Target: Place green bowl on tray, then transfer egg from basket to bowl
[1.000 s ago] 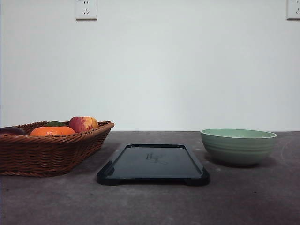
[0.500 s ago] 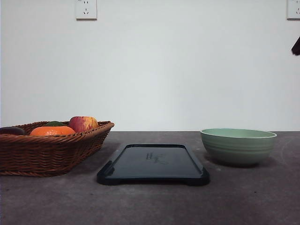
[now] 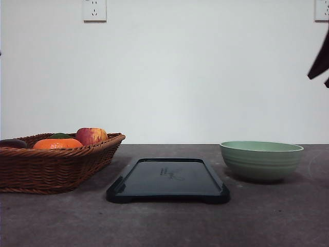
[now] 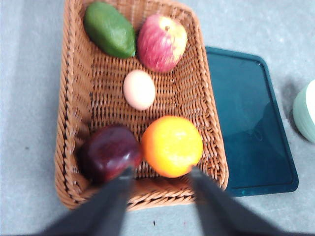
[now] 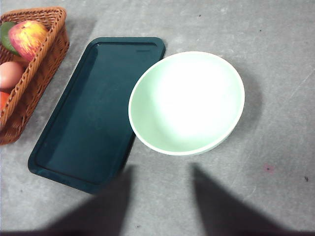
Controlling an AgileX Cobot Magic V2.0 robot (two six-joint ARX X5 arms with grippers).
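Front view: one pale sage-green round glazed bowl (image 3: 261, 160) stands on the grey worktop (image 3: 164, 224) toward its right edge, beside one flat dark rectangular tray (image 3: 168, 180); one brown woven wicker basket (image 3: 54, 163) sits left.

Left wrist view: left gripper (image 4: 160, 175), fingers released, hovers over the basket's near rim. Contents: one pale egg (image 4: 139, 89), one orange, one apple, one avocado, one dark fruit.

Right wrist view: right gripper (image 5: 160, 173), fingers spread, above the bowl. Risk: the glossy rim slipping under a shallow pinch.

Low front view; overhead wrist views
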